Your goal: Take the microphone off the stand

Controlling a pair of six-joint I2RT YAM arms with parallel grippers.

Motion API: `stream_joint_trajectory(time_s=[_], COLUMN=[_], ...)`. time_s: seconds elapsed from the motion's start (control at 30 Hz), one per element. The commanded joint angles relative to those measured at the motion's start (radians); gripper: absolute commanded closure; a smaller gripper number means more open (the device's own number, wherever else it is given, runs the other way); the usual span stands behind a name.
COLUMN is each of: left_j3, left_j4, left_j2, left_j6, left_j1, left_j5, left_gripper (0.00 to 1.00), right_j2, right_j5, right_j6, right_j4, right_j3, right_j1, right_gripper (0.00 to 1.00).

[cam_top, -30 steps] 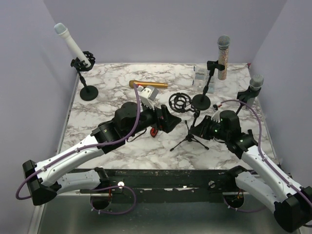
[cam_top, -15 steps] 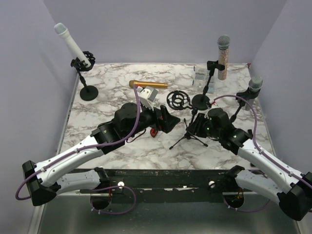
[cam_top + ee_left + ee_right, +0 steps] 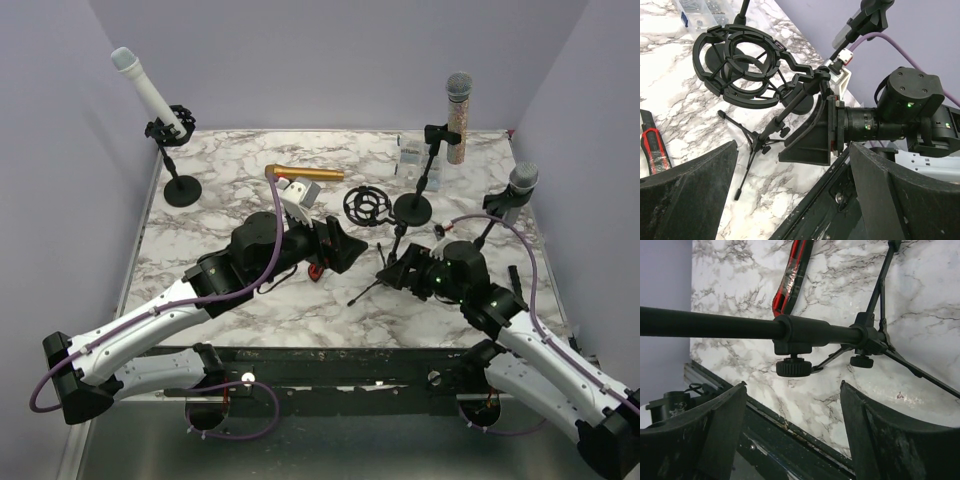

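The gold microphone (image 3: 305, 173) lies flat on the table (image 3: 220, 200), beyond your left gripper (image 3: 348, 246), whose fingers are spread. Your right gripper (image 3: 398, 267), also spread, is at the tilted tripod stand (image 3: 392, 262). A red-handled tool (image 3: 316, 270) lies near.

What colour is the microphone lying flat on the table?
The microphone is gold; the top external view shows it best.

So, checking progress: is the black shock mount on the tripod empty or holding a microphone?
Empty: marble tabletop shows through the black ring-shaped shock mount.
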Motion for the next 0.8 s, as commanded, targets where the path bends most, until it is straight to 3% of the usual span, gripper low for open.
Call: stream_joint_trajectory(time_s=[0.0, 0.17, 0.23, 0.3, 0.5, 0.77], left_j3=[-0.007, 0.007, 0.015, 0.022, 0.039, 0.039], left_j4=[0.002, 0.004, 0.001, -0.002, 0.0, 0.003], left_j2=[-0.003, 0.008, 0.014, 0.021, 0.046, 0.055], left_j6=[0.006, 0.001, 0.001, 0.002, 0.003, 0.003], left_j1=[-0.005, -0.005, -0.005, -0.005, -0.005, -0.005], left_j5=[0.005, 0.025, 0.031, 0.034, 0.042, 0.052], left_gripper=[0.09, 0.05, 0.04, 0.04, 0.04, 0.04], right_j2=[-0.003, 0.03, 0.076, 0.123, 0.101, 0.122], right_j5=[-0.156, -0.499, -0.647, -0.715, -0.703, -0.608], right_j6=[0.017, 0.075, 0.134, 0.159, 0.197, 0.097], right_j4=[0.116, 0.353, 0.529, 0.589, 0.635, 0.519], right_j3=[-0.049, -0.166, -0.213, -0.219, -0.228, -0.182], right_j1=[-0.085, -0.339, -0.385, -0.388, -0.389, -0.391], right_gripper=[0.25, 0.33, 0.38, 0.43, 0.42, 0.58])
